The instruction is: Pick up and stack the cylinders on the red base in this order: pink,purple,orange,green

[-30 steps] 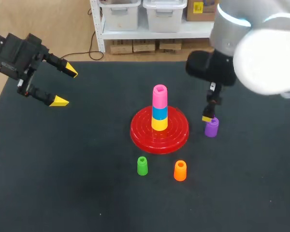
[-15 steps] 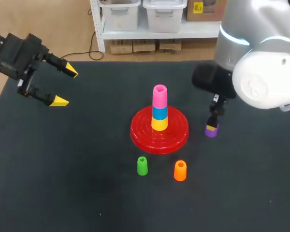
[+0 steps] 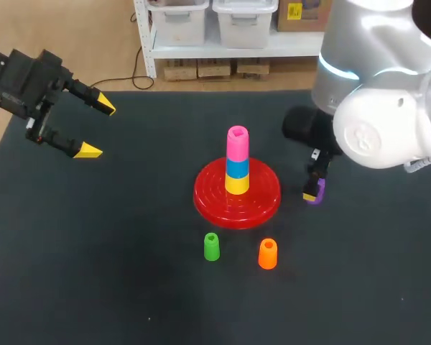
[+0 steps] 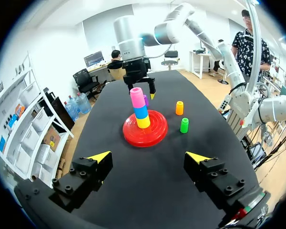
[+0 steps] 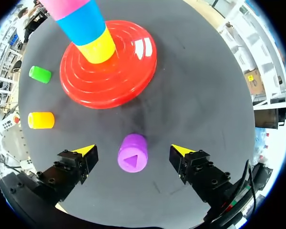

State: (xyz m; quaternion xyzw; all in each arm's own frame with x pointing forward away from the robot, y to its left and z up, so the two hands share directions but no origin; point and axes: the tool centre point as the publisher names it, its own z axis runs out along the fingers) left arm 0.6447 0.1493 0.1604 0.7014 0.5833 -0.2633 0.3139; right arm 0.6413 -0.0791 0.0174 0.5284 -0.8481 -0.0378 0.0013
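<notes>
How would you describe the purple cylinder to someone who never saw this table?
Find the red base at the table's middle. Off its right side, alone on the table, stands the purple cylinder, between the right pincer's open fingers. The green cylinder and orange cylinder stand free at the base's near side.

On the base (image 3: 205, 195) at mid-table stands a stack (image 3: 237, 162) of three cylinders. Before it stand the near-left cylinder (image 3: 211, 246) and the near-right cylinder (image 3: 267, 254). Right of it the lone cylinder (image 5: 132, 153) stands untouched between my right gripper's (image 5: 133, 150) parted fingers.
</notes>
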